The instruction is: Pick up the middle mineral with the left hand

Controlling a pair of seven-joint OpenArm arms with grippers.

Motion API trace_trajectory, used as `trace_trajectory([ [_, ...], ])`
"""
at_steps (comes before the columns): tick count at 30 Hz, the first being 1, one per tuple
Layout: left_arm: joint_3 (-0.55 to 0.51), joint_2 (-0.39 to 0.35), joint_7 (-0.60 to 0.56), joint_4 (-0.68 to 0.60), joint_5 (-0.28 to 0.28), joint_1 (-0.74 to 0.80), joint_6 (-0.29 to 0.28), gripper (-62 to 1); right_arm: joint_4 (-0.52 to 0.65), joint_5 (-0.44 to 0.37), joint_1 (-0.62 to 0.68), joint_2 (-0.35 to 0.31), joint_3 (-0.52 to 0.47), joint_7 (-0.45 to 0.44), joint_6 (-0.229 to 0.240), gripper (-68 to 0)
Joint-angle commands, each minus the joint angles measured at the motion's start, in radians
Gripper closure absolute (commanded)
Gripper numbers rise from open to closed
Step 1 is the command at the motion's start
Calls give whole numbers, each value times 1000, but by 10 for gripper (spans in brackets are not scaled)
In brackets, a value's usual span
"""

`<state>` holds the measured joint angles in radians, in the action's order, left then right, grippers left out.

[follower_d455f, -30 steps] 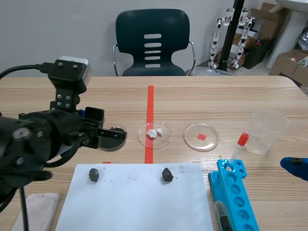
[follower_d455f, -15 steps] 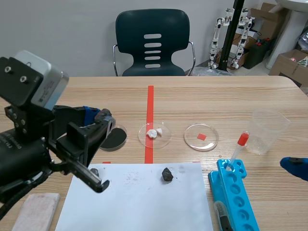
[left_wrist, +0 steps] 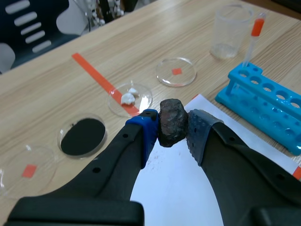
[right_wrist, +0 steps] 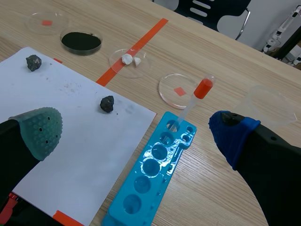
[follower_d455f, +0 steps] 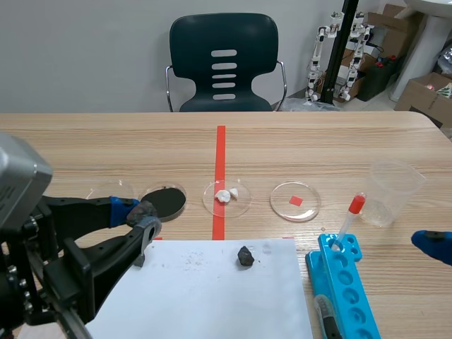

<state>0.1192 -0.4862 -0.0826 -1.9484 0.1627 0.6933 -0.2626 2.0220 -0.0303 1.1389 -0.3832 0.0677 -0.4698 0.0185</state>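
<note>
My left gripper (left_wrist: 172,126) is shut on a dark brown mineral (left_wrist: 171,121), held in the air above the white paper sheet (left_wrist: 176,190). In the scene view the same gripper (follower_d455f: 140,216) hangs low at the left with the mineral (follower_d455f: 145,209) between its pads. One black mineral (follower_d455f: 245,256) lies at the paper's far edge near the middle. The right wrist view shows that mineral (right_wrist: 107,103) and another (right_wrist: 33,61) at the paper's far left corner. My right gripper (right_wrist: 136,132) is open with nothing in it, near the blue rack (right_wrist: 153,165).
Beyond the paper stands a row of petri dishes: one with black powder (follower_d455f: 165,200), one with white bits (follower_d455f: 227,196), one with a red square (follower_d455f: 295,201). At the right are a clear cup (follower_d455f: 393,192) and a red-capped tube (follower_d455f: 349,220) in the rack (follower_d455f: 346,282).
My left arm has swung up and toward the camera with the mineral held in its gripper. Its finger now covers the left mineral on the paper. The right arm has kept still.
</note>
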Motion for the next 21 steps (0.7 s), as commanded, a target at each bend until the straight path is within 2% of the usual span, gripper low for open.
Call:
trace_trajectory([
  [1,2,3,-60,-11,-23,19,5,-70,24,-6,-9,-10,-1,-14,-3,-679],
  [7,-7,3,-212,-11,-120,96,6,-70,24,-6,-9,-10,-1,-14,-3,-679],
  [12,-42,3,-272,-11,-124,142,9,-70,24,-6,-9,-10,-1,-14,-3,-679],
  [21,-48,3,-260,-11,-124,143,9,-70,24,-6,-9,-10,-1,-14,-3,-679],
])
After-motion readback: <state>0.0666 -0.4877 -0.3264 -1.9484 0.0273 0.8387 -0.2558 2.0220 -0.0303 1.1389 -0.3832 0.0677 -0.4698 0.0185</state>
